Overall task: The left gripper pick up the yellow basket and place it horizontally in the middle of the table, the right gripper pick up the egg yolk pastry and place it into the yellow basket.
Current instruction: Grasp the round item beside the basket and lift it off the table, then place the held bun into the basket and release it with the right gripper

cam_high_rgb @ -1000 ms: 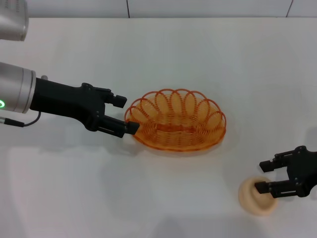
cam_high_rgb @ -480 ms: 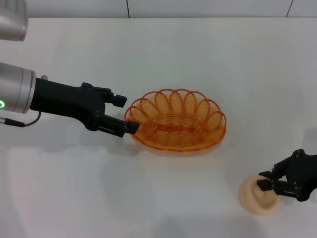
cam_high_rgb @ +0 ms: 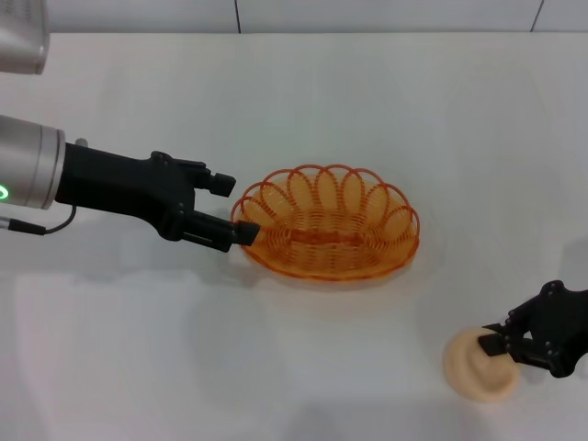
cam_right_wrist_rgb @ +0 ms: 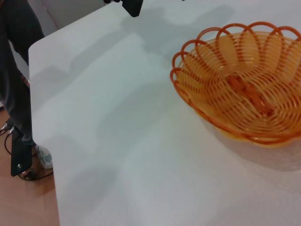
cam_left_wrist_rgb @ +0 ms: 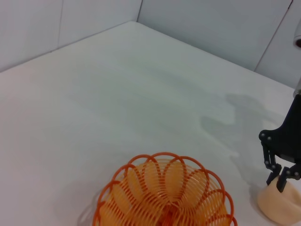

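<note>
The yellow basket lies flat on the white table, its long side running left to right; it also shows in the wrist views. My left gripper is open at the basket's left end, with its fingers above the rim. The egg yolk pastry sits on the table near the front right. My right gripper points down onto it, its fingers drawn close together and pinching the top of the pastry.
The table's rounded corner and edge show in the right wrist view, with a person's legs and cables on the floor beyond. A grey wall runs behind the table.
My right gripper has shifted slightly at the pastry, and its fingers have come together from a wide spread. The left gripper and basket have barely shifted.
</note>
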